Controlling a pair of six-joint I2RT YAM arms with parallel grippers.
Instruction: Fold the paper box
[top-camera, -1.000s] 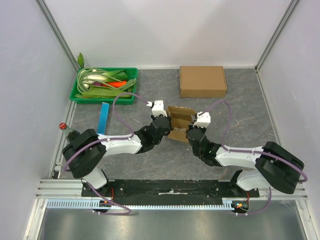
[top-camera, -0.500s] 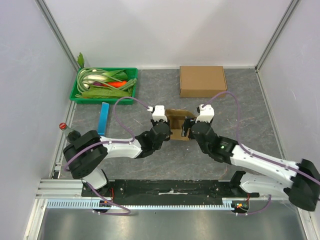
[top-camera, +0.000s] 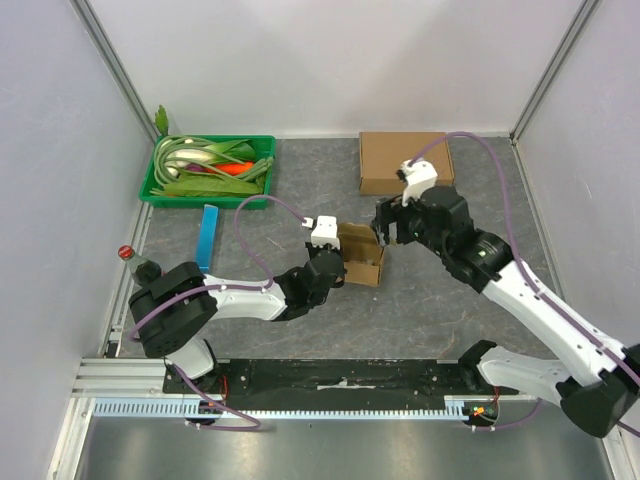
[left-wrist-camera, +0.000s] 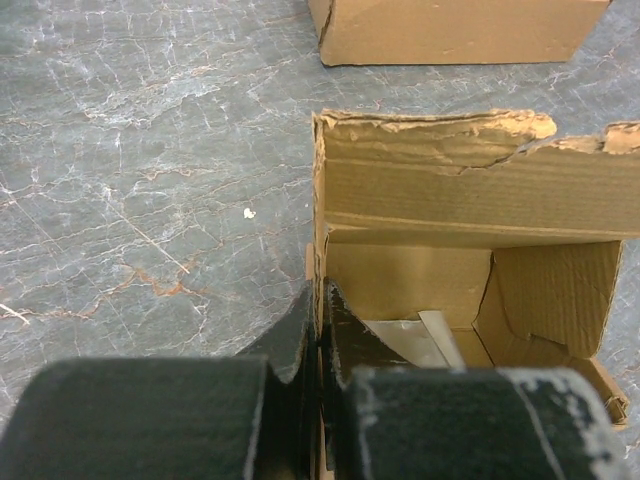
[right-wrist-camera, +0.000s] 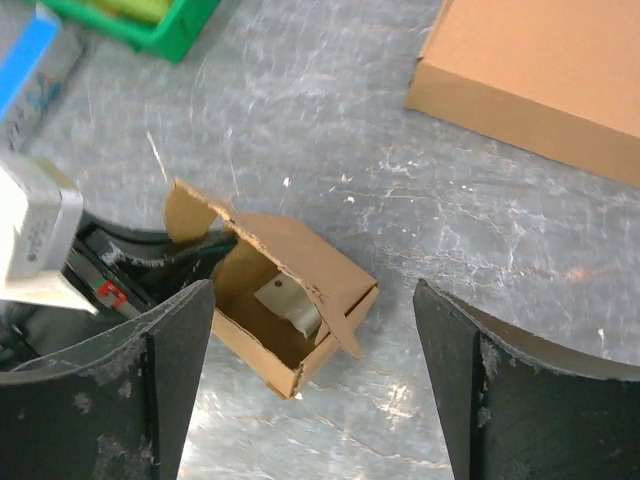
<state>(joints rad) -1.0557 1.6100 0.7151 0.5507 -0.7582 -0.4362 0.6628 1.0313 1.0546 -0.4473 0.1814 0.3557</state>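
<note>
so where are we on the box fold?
Done: the paper box sits erected, walls up, interior open. In hand: the left pincer is shut on one side wall. The right pincer hangs open above the box, touching nothing. Left: the top flaps stand open, one with a ragged edge, so they need closing and tucking.
</note>
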